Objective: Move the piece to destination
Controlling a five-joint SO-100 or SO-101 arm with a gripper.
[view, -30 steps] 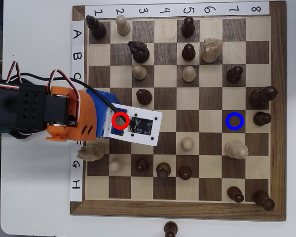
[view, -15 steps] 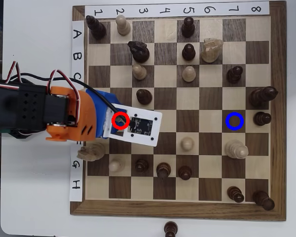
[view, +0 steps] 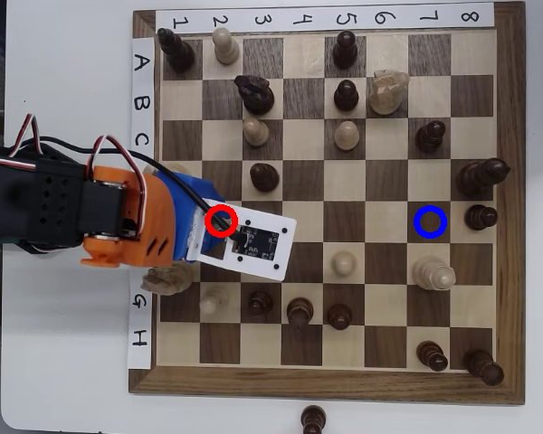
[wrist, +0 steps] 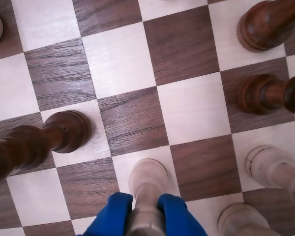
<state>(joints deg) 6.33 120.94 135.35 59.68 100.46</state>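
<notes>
In the overhead view the orange-and-black arm [view: 81, 212] reaches in from the left over the red ring [view: 221, 221], and the wrist view shows the tool [wrist: 146, 216] with its blue fingers [wrist: 113, 214] closed snugly on the piece [wrist: 147, 184], a smooth, round-headed cream wooden pawn standing on a light square. The grasp step looks done; next comes a straight lift, then a carry rightwards across the grained wooden chessboard [view: 511, 271], clear of the turned dark pawns, to the destination [view: 430, 221], a dark square ringed in blue.
</notes>
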